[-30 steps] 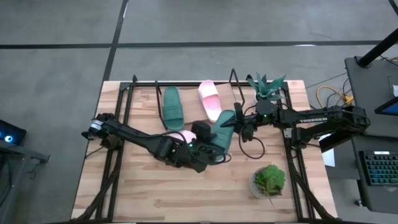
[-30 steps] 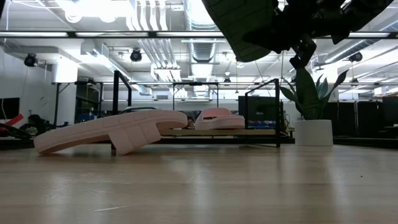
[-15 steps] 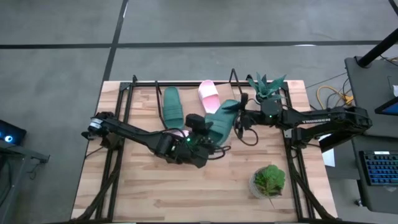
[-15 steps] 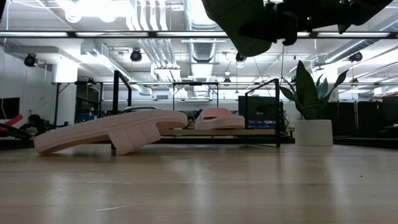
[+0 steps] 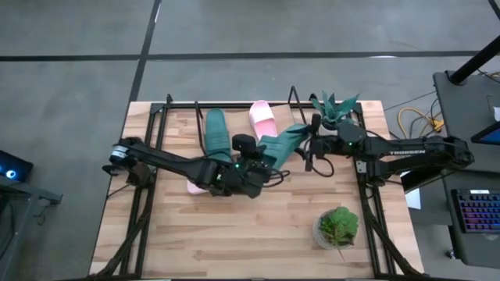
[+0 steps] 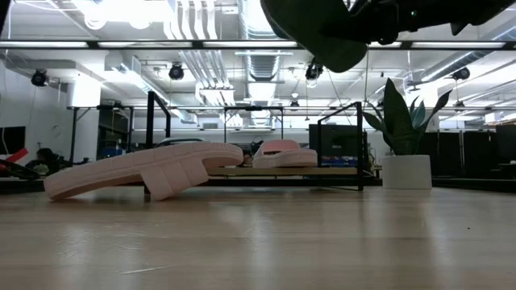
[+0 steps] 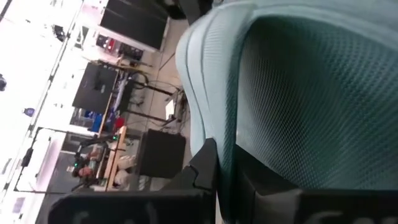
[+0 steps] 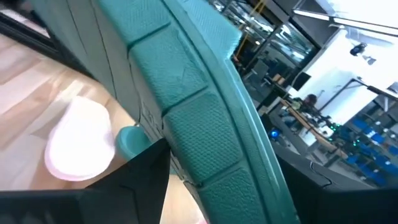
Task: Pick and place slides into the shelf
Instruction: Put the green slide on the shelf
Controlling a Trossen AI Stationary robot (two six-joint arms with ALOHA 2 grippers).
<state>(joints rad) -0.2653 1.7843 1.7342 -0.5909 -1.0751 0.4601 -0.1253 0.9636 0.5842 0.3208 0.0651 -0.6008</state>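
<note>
A dark teal slide (image 5: 285,143) hangs in the air over the middle of the table, in front of the shelf (image 5: 181,104). My left gripper (image 5: 262,153) is shut on it. My right gripper (image 5: 312,143) is open at the slide's other end, one finger on either side of the sole (image 8: 205,124). A second teal slide (image 5: 217,133) and a pale pink slide (image 5: 263,119) lie on the shelf's board. Another pink slide (image 6: 145,173) rests tilted on the table, partly under my left arm. My left gripper pinches the teal slide's side rim (image 7: 219,155) between its two fingers, at the end nearer my left arm. The fingers come nearly level from the table's left. The slide is lifted clear of the table (image 6: 322,32) and reaches toward the far right.
A small potted plant (image 5: 338,226) stands near the right front. A taller plant in a white pot (image 5: 336,109) stands at the far right corner beside the shelf. Black arm-mount frames run along both side edges of the table. Bare wood lies in front of the arms.
My left gripper has carried the teal slide toward the far edge, and the slide's free end has swung toward the far right. My right gripper has risen and rolled; its fingers no longer clasp the slide.
</note>
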